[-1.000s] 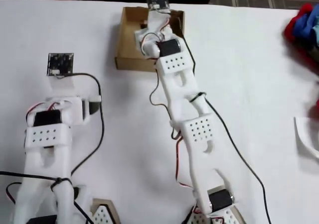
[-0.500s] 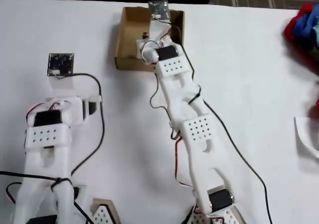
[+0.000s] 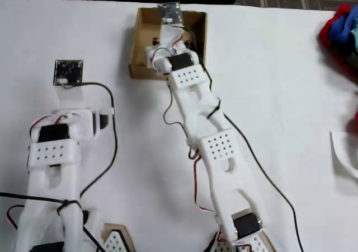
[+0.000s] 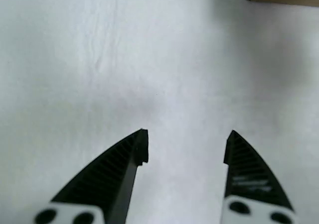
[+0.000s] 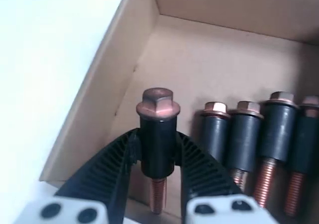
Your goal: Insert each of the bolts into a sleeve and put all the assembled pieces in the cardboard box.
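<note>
Firmly, a black cylindrical sleeve is clamped between the ribbed black fingers of the right gripper, which is closed partway around it. A copper-coloured hex-headed bolt is seated through the sleeve, upright, threads showing below. The piece is held inside the brown cardboard box, near one side wall. Four more sleeved bolts are laid side by side on the box floor. The left gripper is spread wide, nothing held, over the white table.
</note>
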{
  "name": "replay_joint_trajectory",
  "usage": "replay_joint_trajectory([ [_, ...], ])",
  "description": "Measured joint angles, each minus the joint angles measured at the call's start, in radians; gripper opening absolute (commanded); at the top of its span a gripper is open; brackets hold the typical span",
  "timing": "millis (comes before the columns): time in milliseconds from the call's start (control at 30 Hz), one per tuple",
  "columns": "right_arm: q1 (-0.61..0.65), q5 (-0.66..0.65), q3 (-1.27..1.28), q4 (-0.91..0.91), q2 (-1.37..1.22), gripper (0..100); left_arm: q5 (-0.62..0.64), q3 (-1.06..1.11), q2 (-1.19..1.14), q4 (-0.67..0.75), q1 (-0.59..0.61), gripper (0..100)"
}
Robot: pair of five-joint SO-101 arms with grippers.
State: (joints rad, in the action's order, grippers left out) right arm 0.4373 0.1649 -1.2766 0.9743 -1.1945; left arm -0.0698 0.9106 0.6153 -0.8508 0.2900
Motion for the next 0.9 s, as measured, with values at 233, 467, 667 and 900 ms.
replay_joint_trajectory([
  [233,0.000,0.000,0.015,0.000,-0.003,4.8,0.000,0.000,0.000,0.000,0.000,26],
  [467,-0.003,0.002,0.017,0.000,-0.046,5.1,0.000,0.000,0.000,0.000,0.000,26],
  [667,-0.003,0.002,0.017,0.000,-0.048,5.3,0.000,0.000,0.000,0.000,0.000,26],
  [900,-0.002,0.002,0.017,0.000,-0.048,9.1,0.000,0.000,0.000,0.000,0.000,26],
])
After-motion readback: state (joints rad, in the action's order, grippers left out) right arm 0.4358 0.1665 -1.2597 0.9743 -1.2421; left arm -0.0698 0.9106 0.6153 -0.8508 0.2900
